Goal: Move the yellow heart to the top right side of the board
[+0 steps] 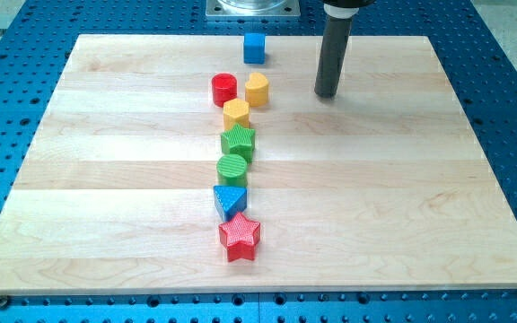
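Pincerless: just my tip [327, 93], resting at three o'clock from yellow heart [257, 90], apart. Set on pale wooden board [402, 197] over blue perforated table [501, 81].

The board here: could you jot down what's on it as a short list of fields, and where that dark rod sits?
board: pale wooden board on a blue perforated table
blocks: eight, in a rough line down the middle
top of line: blue cube
next: red cylinder beside yellow heart
then: yellow block, green star, green cylinder, blue triangle
bottom of line: red star
my tip: to the view's right of the yellow heart, apart from it
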Controlling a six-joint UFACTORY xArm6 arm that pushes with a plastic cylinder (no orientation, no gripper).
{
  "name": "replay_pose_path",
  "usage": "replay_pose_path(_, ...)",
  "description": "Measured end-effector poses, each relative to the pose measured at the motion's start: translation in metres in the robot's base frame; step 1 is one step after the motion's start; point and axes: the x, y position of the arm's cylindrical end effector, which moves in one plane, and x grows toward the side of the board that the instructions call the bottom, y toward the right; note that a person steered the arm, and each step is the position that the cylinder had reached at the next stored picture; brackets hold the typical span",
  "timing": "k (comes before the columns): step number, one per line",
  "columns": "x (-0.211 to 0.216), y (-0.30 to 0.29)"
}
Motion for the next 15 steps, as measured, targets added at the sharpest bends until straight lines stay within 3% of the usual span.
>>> replay_pose_path(3, 0.03, -0.033)
replay_pose_path(4, 0.035, -0.092)
replay_pose_path(7, 0.005, -0.169)
replay_pose_path(8, -0.005, -0.155)
replay_pose_path(9, 0.002, -0.04)
replay_pose_path(10, 0.002, -0.031)
replay_pose_path(11, -0.009, -0.093)
replay_pose_path(12, -0.022, -0.095)
replay_pose_path(13, -0.023, 0.025)
replay_pose_path(14, -0.023, 0.038)
replay_pose_path(15, -0.038, -0.005)
